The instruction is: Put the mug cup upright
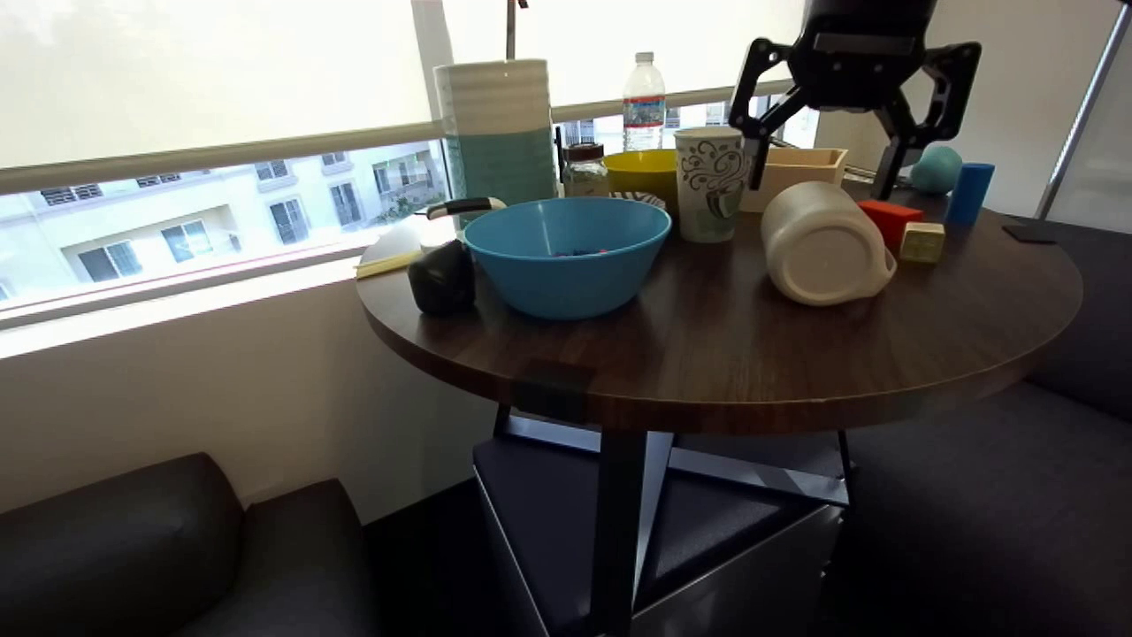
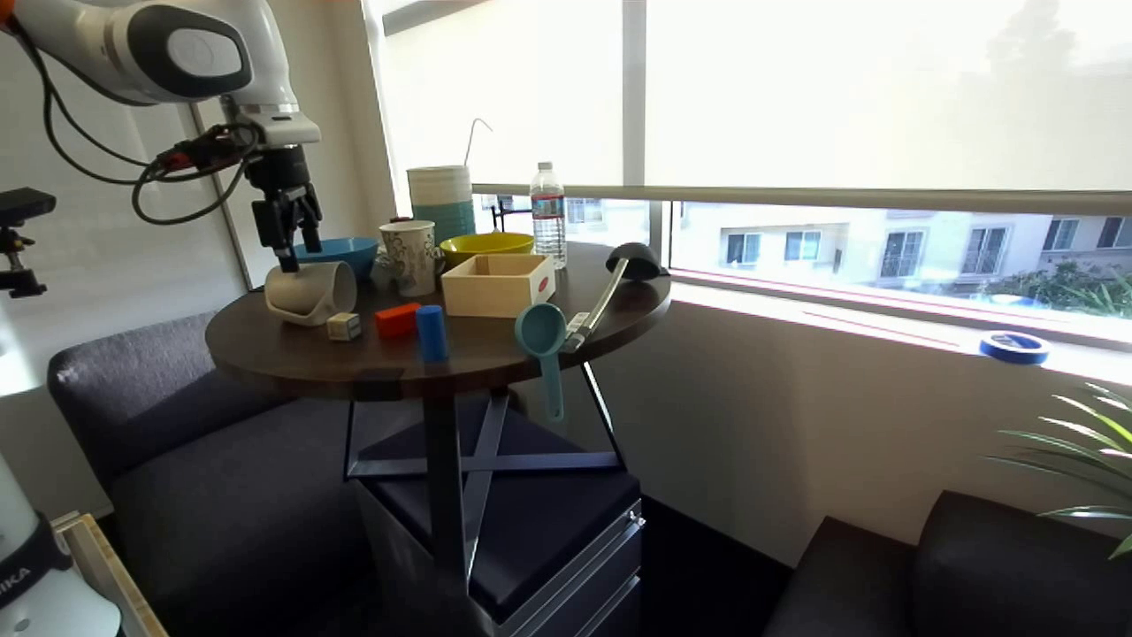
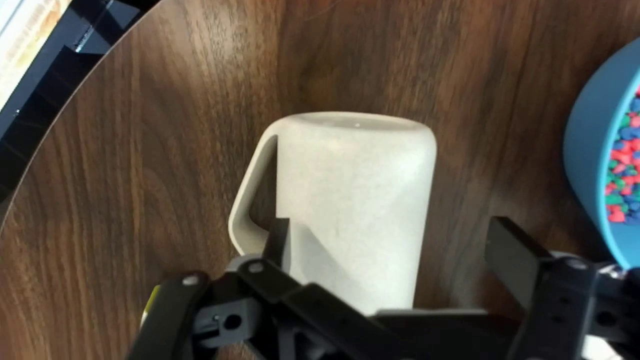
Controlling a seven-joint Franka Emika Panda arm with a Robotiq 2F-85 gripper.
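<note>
The mug cup (image 1: pixel 822 252) is cream-beige and lies on its side on the round dark wood table (image 1: pixel 707 354). Its base faces the camera in an exterior view, and its handle points to the block side. It also shows in an exterior view (image 2: pixel 305 292). In the wrist view the mug (image 3: pixel 350 195) has its base at the top and its handle at the left; its mouth is hidden behind the gripper. My gripper (image 3: pixel 390 232) is open and empty above the mug. One finger overlaps the mug's handle side in the wrist view; the other appears over table beside it.
A blue bowl (image 1: pixel 566 265) with small coloured pieces stands near the mug. A tall patterned paper cup (image 1: pixel 707 190) and a wooden box (image 2: pixel 491 292) stand behind. A small cube (image 2: pixel 343 326), a red block (image 2: pixel 397 319) and a blue cylinder (image 2: pixel 432 333) lie close to the handle side.
</note>
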